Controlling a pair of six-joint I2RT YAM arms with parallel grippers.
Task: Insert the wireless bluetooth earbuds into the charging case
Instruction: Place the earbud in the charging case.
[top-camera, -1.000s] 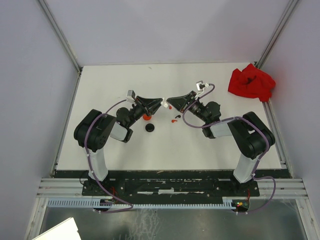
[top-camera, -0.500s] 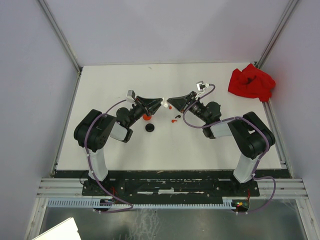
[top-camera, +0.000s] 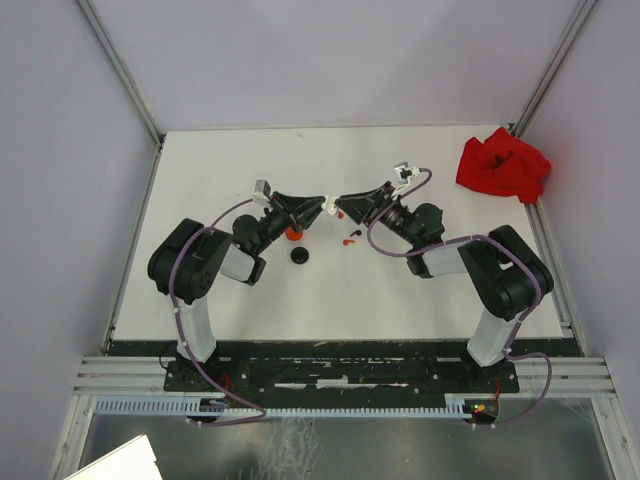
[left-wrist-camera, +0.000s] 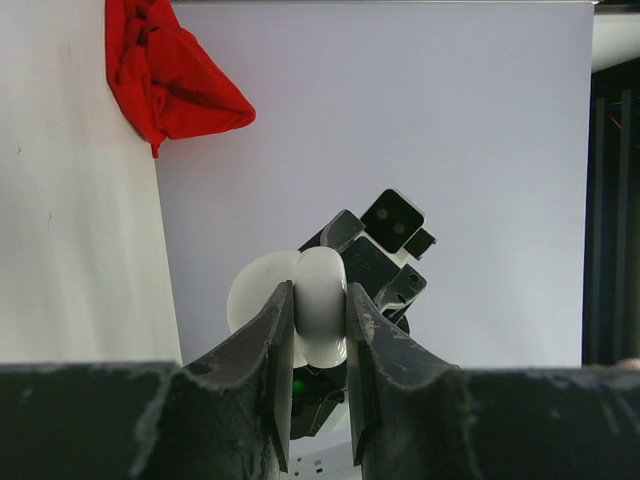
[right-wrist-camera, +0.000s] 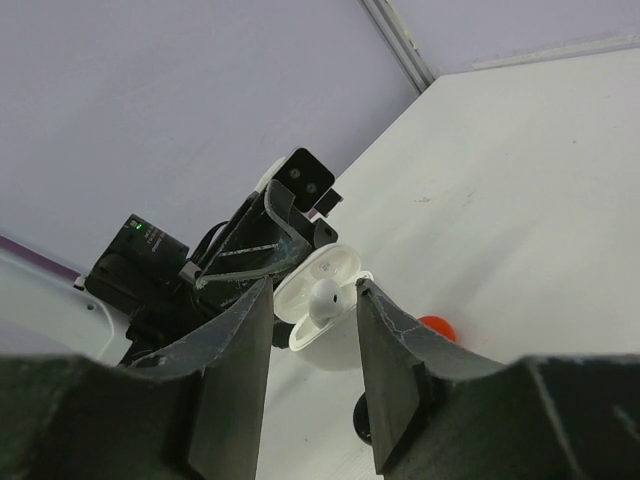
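left hand (left-wrist-camera: 320, 322) clamps the open white case (left-wrist-camera: 320, 285); right hand (right-wrist-camera: 313, 292) parted around a white earbud (right-wrist-camera: 326, 296) seated inside.

White case (left-wrist-camera: 320, 310) reads to me as smooth glossy plastic, white earbud (right-wrist-camera: 325, 296) the same. Left gripper (left-wrist-camera: 320, 290) fingers (left-wrist-camera: 262, 365) are matt black, scuffed and gritty. Red cloth (top-camera: 503, 165) is soft and crumpled. Table (top-camera: 400, 290) is matt white.

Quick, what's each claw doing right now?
Left gripper: closed on the white charging case.
Right gripper: open, jaws either side of a white earbud at the case, not touching it.
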